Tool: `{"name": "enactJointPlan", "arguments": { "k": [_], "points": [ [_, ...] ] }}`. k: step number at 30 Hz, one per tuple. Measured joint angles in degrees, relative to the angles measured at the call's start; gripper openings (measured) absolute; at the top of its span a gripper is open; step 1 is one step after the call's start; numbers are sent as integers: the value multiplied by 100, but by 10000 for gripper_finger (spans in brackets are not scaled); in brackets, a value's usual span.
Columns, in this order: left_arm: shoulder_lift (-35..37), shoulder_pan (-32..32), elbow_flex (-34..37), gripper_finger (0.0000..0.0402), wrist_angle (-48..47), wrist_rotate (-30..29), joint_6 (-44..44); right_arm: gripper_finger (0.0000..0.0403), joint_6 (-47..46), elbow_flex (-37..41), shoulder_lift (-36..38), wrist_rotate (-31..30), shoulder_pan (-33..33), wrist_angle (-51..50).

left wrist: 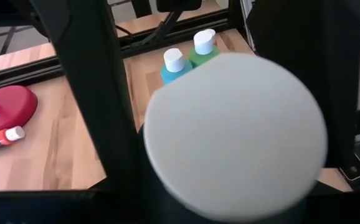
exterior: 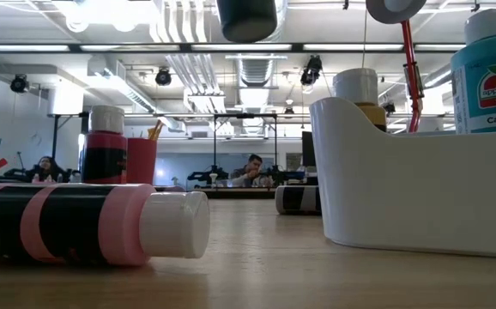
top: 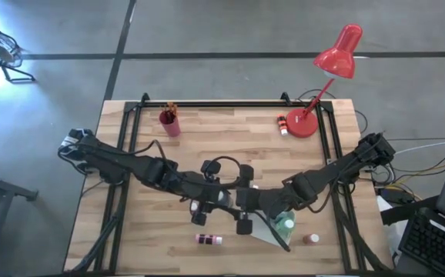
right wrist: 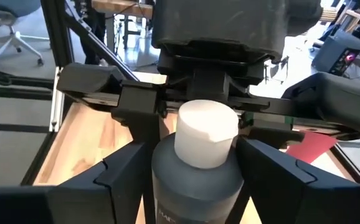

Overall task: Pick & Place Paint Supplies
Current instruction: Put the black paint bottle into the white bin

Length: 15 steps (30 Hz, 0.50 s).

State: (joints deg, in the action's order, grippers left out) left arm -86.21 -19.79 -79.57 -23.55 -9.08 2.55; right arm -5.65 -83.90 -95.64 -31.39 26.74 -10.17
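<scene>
A dark grey paint bottle (right wrist: 195,186) with a white cap (left wrist: 236,137) is held up over the table's middle, between both grippers. My left gripper (top: 209,201) comes at it from the left and my right gripper (top: 245,209) from the right. Only my left is shut on it. In the low view only its dark bottom (exterior: 248,17) shows, hanging clear of the wood. A white bin (top: 272,231) near the right front holds a teal bottle (top: 286,225) and a green one (left wrist: 200,46). A pink-and-black bottle (top: 209,239) lies on its side near the front edge. My left gripper holds the bottle just under its cap (right wrist: 206,134), slanting down from the left, one finger (right wrist: 147,115) on each side. In its own view the cap hides the place of contact. My right gripper has the bottle's body at the shoulder (right wrist: 195,165) between its two part-open fingers (right wrist: 121,180), not yet gripping it, coming level from the right. The bottle stands upright, cap up, lifted clear of the table.
A red cup of brushes (top: 168,123) stands at the far left. The red lamp's base (top: 303,125) is at the far right, with a small red bottle (top: 282,123) lying beside it. Another red bottle (top: 311,239) stands right of the bin. Black frame rails run along the table's sides.
</scene>
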Motion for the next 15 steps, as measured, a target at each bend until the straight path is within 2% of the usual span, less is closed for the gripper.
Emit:
{"name": "enactJointPlan", "arguments": {
  "k": [11,15],
  "points": [
    [0,4,-2,178,-26,13,13,203,-171,-116,7,-16,-13,186],
    [0,4,-2,178,-23,18,42,175,-168,-127,7,-16,-31,179]
  ]
}}
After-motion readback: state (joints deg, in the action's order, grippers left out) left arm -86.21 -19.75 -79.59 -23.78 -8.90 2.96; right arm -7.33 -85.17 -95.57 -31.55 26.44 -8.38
